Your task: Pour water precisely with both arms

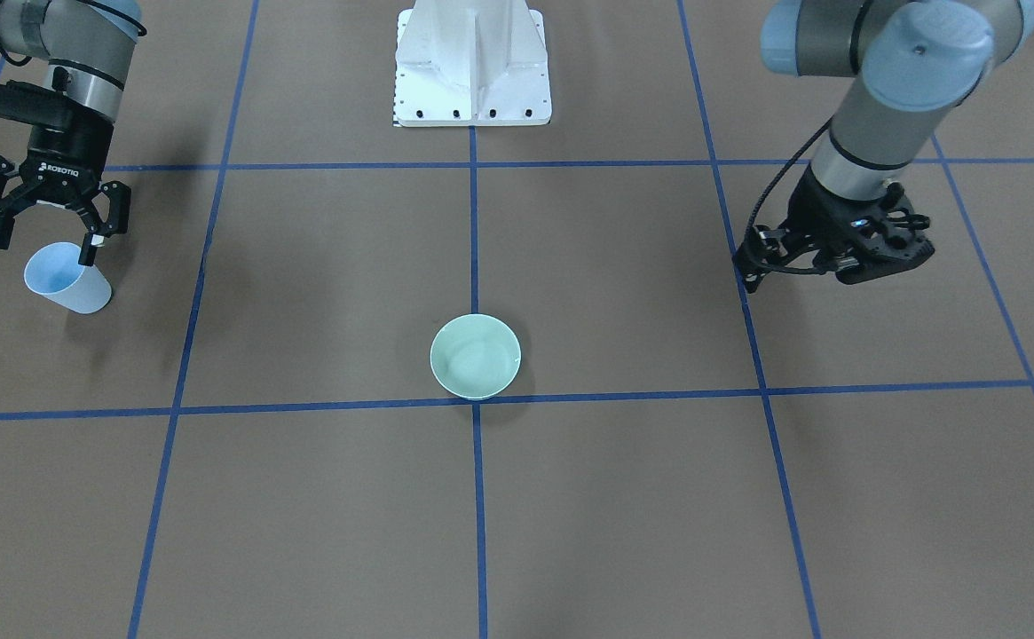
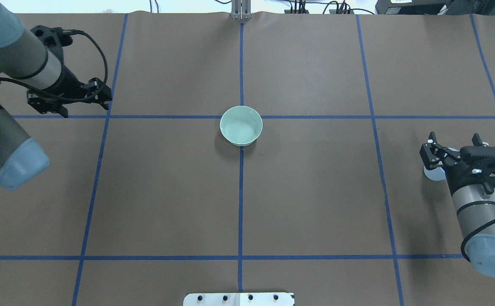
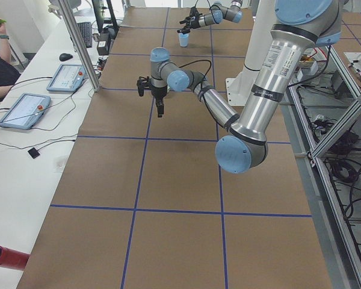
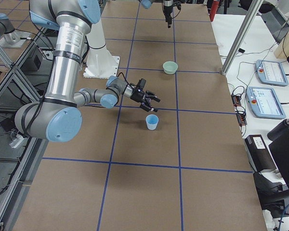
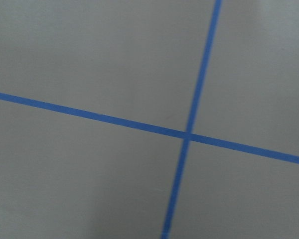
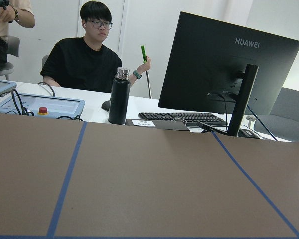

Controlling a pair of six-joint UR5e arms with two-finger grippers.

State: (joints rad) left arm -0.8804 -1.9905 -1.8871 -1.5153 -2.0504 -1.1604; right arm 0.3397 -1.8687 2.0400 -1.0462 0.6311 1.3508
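Two arms hang over the brown desk (image 1: 623, 497). The right arm's fingers (image 1: 90, 232) are spread wide, just above the rim of a pale blue cup (image 1: 68, 279) (upright, untouched). The left arm's fingers (image 2: 65, 107) are spread wide too and hold nothing, well apart from the green bowl (image 1: 475, 356) that sits between both

You're getting even, bright overhead light; soft shadows sit under the bowl (image 1: 475, 356) on the counter (image 1: 623, 497). Your left wrist view is blurred.
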